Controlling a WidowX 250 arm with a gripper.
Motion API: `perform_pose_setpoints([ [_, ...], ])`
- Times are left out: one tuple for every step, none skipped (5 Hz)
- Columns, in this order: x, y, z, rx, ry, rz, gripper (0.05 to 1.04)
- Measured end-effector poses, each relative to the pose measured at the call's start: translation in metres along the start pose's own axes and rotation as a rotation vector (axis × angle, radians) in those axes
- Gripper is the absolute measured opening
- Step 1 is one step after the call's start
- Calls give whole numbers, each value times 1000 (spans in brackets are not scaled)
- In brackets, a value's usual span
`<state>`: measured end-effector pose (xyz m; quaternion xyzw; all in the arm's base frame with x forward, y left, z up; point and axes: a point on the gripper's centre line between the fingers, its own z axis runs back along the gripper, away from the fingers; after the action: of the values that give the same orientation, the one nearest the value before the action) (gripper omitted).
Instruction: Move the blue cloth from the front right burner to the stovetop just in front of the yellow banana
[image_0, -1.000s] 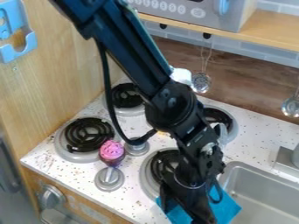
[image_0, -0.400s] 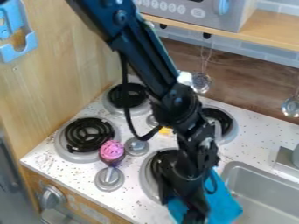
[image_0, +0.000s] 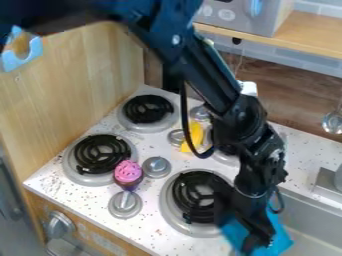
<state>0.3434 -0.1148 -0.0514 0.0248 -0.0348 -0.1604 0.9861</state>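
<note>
My black gripper (image_0: 256, 244) hangs over the part of the counter (image_0: 150, 237) between a coil burner and the sink, and it is over a blue cloth (image_0: 281, 240). I cannot tell how wide or narrow I stand, or whether the cloth is pinched by me or only touched. The cloth shows on both sides of me, by the sink edge closest to the burners. On the sink side is the grey sink (image_0: 319, 218), with a metal faucet base (image_0: 328, 186) by its rim.

On my other side is the front coil burner (image_0: 189, 205), black rings in a silvery pan, partly behind my arm. Further toward the wooden side panel (image_0: 83, 92), two round metal knobs (image_0: 156, 167) (image_0: 125, 204) stand on the speckled top, one of them near the counter's front edge. Just beside them is a pink-topped toy cupcake (image_0: 128, 172). Next to it, near the counter's front corner at the panel, is another coil burner (image_0: 90, 162). A third burner (image_0: 148, 109) lies toward the back corner along the panel, and a fourth (image_0: 226, 156) is mostly hidden by my arm. Between these two is a curved yellow thing (image_0: 195, 136). A metal ladle (image_0: 332, 122) hangs at the back wall.
</note>
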Motion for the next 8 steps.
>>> perform_pose_setpoints([
  [14,3,-1,1,-7,11,1001],
  [24,9,-2,4,-20,42,1001],
  [31,15,-2,17,-34,59,1001],
  [42,31,-2,33,-53,95,1001],
  [45,73,-1,58,-58,189,1001],
  [54,87,3,57,-70,225,1001],
  [67,117,-5,71,-79,320,1001],
  [67,122,-4,86,-77,332,1001],
])
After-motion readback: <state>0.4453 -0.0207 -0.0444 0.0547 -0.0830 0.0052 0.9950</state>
